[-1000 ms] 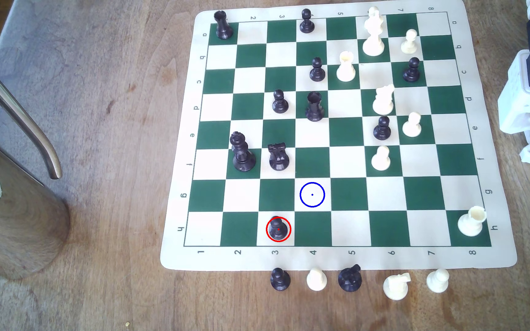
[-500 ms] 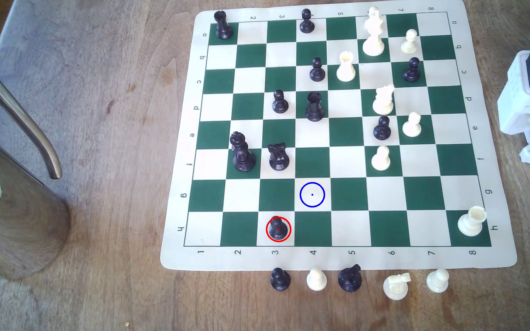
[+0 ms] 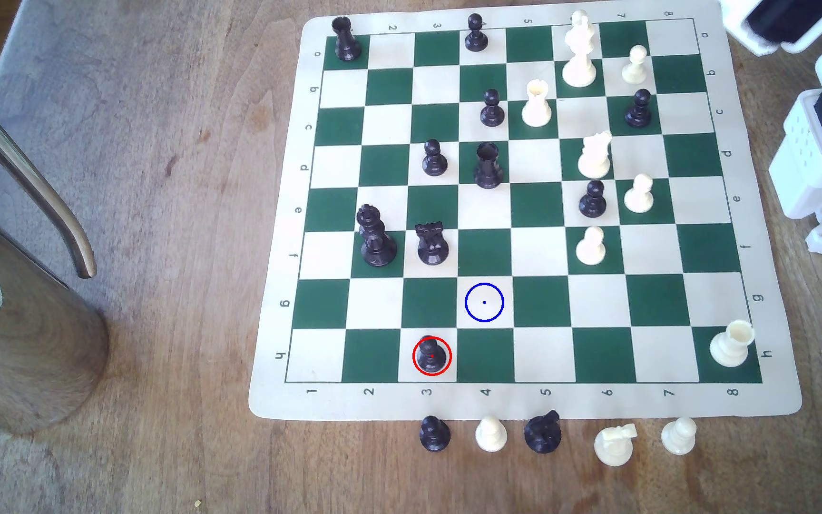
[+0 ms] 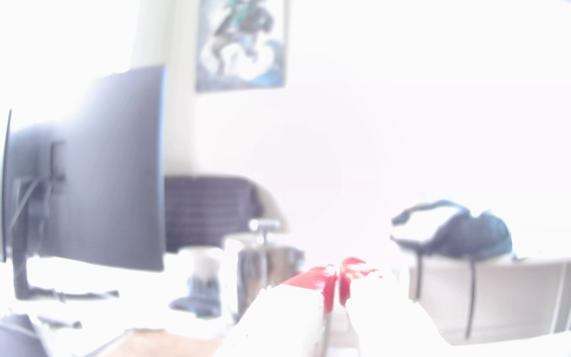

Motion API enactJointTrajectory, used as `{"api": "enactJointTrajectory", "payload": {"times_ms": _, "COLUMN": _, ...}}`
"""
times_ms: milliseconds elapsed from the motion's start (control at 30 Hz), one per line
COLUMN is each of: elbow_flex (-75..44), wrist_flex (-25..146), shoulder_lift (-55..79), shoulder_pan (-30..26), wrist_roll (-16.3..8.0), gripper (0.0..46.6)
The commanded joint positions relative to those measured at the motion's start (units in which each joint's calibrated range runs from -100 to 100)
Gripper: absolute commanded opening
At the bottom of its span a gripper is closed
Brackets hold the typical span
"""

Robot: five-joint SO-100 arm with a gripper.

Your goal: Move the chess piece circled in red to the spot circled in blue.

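Lowered since earlier, arm (image 3: pixel 794 24) nears board; gripper (image 4: pixel 338 285) jaws together; pawn (image 3: pixel 431 353) untouched.

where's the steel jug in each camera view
Exterior view: the steel jug stands at the exterior view's left edge, on the wooden table, apart from the chess mat.
Wrist view: blurred, what looks like the same jug stands beyond the gripper, beside the dark monitor.
Shared landmark: the wooden table.
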Motion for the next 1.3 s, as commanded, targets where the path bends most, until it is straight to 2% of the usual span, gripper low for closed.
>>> {"api": "enactJointTrajectory", "payload": {"times_ms": 0, "elbow_flex": -17.6, "wrist_flex": 23.0, "shoulder_lift": 8.1, "shoulder_pan": -5.3, "wrist_roll": 0.9, "gripper": 0.1}}
{"api": "enactJointTrajectory", "payload": {"times_ms": 133, "elbow_flex": -26.7, "wrist_flex": 38.2, "shoulder_lift": 14.6, "shoulder_pan": -8.1, "wrist_roll": 0.3, "gripper": 0.1}}
{"api": "enactJointTrajectory", "payload": {"times_ms": 167, "elbow_flex": -32.0, "wrist_flex": 46.1, "shoulder_lift": 18.7, "shoulder_pan": -8.5, "wrist_roll": -0.7, "gripper": 0.1}}
{"api": "enactJointTrajectory", "payload": {"times_ms": 267, "elbow_flex": -38.2, "wrist_flex": 55.1, "shoulder_lift": 23.1, "shoulder_pan": -8.5, "wrist_roll": -2.0, "gripper": 0.1}}
{"api": "enactJointTrajectory", "payload": {"times_ms": 367, "elbow_flex": -46.1, "wrist_flex": 66.1, "shoulder_lift": 28.8, "shoulder_pan": -10.1, "wrist_roll": -4.3, "gripper": 0.2}}
{"api": "enactJointTrajectory", "payload": {"times_ms": 433, "elbow_flex": -53.0, "wrist_flex": 78.6, "shoulder_lift": 36.8, "shoulder_pan": -10.4, "wrist_roll": -4.2, "gripper": 1.7}}
{"api": "enactJointTrajectory", "payload": {"times_ms": 533, "elbow_flex": -51.9, "wrist_flex": 81.2, "shoulder_lift": 37.2, "shoulder_pan": -11.3, "wrist_roll": -4.2, "gripper": 1.0}}
{"api": "enactJointTrajectory", "payload": {"times_ms": 733, "elbow_flex": -54.9, "wrist_flex": 84.9, "shoulder_lift": 41.2, "shoulder_pan": -16.0, "wrist_roll": -5.9, "gripper": 1.0}}
{"api": "enactJointTrajectory", "payload": {"times_ms": 1267, "elbow_flex": -54.0, "wrist_flex": 66.3, "shoulder_lift": 47.9, "shoulder_pan": -19.0, "wrist_roll": -10.0, "gripper": 0.4}}
